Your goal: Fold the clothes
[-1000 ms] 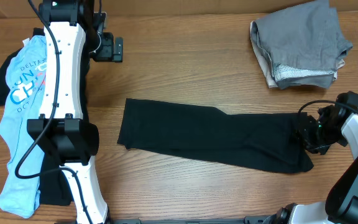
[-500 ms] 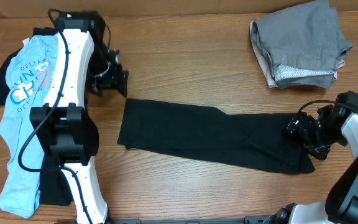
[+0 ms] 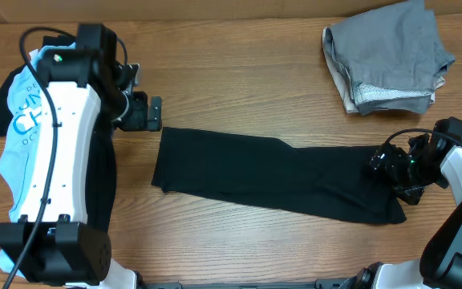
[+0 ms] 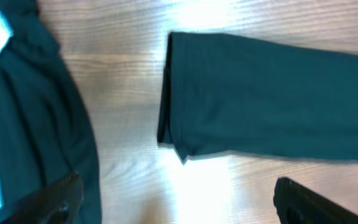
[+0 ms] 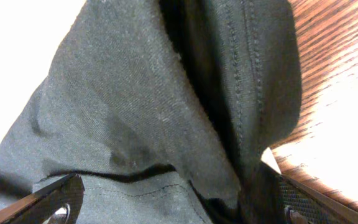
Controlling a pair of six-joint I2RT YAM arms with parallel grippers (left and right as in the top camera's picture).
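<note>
Currently, the black garment is laid as a long folded strip across the bench. The left jaws are seen wide apart just beside its left end — nothing gripped. The right jaws are spread too — its right end is bunched loosely between them.

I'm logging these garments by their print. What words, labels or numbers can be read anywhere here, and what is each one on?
"CH": big blue letters on the light blue T-shirt, cut off by the left arm.
Smaller print lines above and below it: too small and too covered to read.
Black garment: no text or label shows.
Grey garments: no text shows.
</note>
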